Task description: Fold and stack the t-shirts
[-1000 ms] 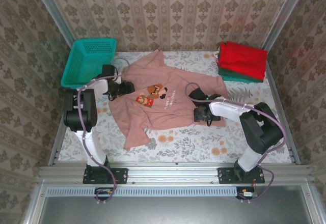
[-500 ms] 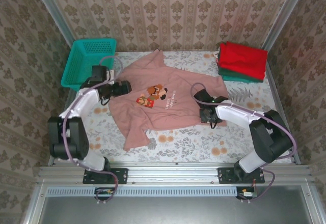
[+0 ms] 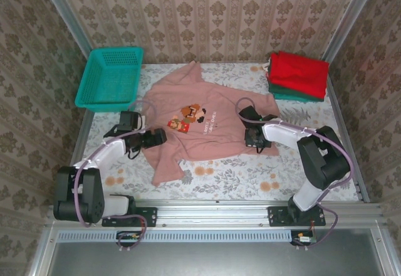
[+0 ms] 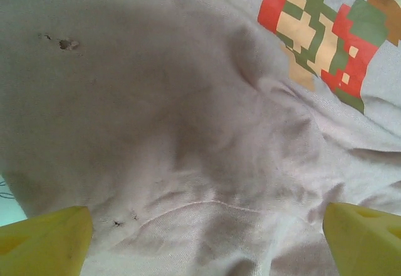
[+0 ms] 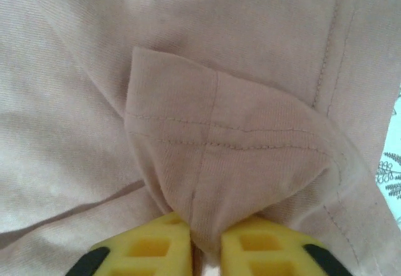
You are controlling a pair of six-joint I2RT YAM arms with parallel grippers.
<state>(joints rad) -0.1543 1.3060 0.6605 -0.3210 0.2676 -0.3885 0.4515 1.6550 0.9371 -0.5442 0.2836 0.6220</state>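
The dusty-pink t-shirt [image 3: 210,125] lies spread face up mid-table, its pixel-art print [image 3: 191,116] showing. My left gripper [image 3: 159,138] hovers open over the shirt's left side; in the left wrist view its yellow fingertips [image 4: 45,241] stand wide apart above wrinkled pink cloth [image 4: 188,132], beside the print [image 4: 319,31]. My right gripper [image 3: 254,140] is at the shirt's right lower edge. In the right wrist view it [image 5: 205,246] is shut on a pinched fold of the stitched hem [image 5: 232,157]. A folded red t-shirt [image 3: 299,72] lies on a dark green one [image 3: 289,93] at the back right.
A teal mesh basket [image 3: 111,76] stands at the back left corner. Flowered tablecloth [image 3: 250,172] shows in front of the shirt. Patterned walls and metal rails [image 3: 348,138] close in the table on three sides.
My left arm swung from beside the basket down to the shirt's left side and its jaws widened. My right gripper closed on the hem.
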